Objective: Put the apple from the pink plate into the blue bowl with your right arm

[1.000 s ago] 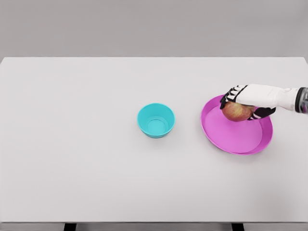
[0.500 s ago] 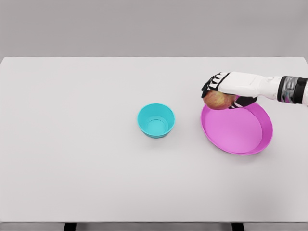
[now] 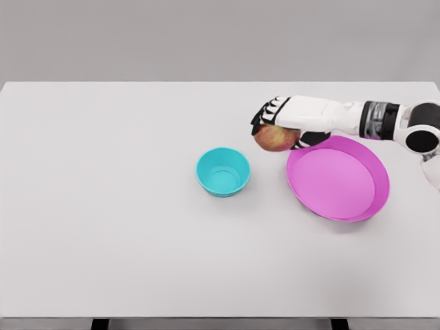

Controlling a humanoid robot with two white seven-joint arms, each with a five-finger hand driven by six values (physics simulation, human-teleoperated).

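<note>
We see our right hand (image 3: 287,120) reaching in from the right edge of the head view, its white arm stretched leftward above the white table (image 3: 103,240). The fingers (image 3: 268,113) are curled down over the top of the apple (image 3: 275,138), with the thumb side tucked under its right flank, so the fruit is gripped from above. The apple is reddish with a yellow-green patch and hangs beneath our palm.

The apple sits clear of the pink plate (image 3: 338,177): it appears just past the plate's upper left rim, between the plate and the blue bowl (image 3: 223,172). We cannot tell from this single view how high it is above the tabletop. The bowl stands upright near the middle of the table, down and to the left of the apple, apart from it, with nothing inside. The plate lies to the bowl's right, near it but not touching, and its flat pink surface holds nothing. Our forearm crosses over the plate's far rim.

A dark band and a rounded joint of our right arm show at the right edge.
</note>
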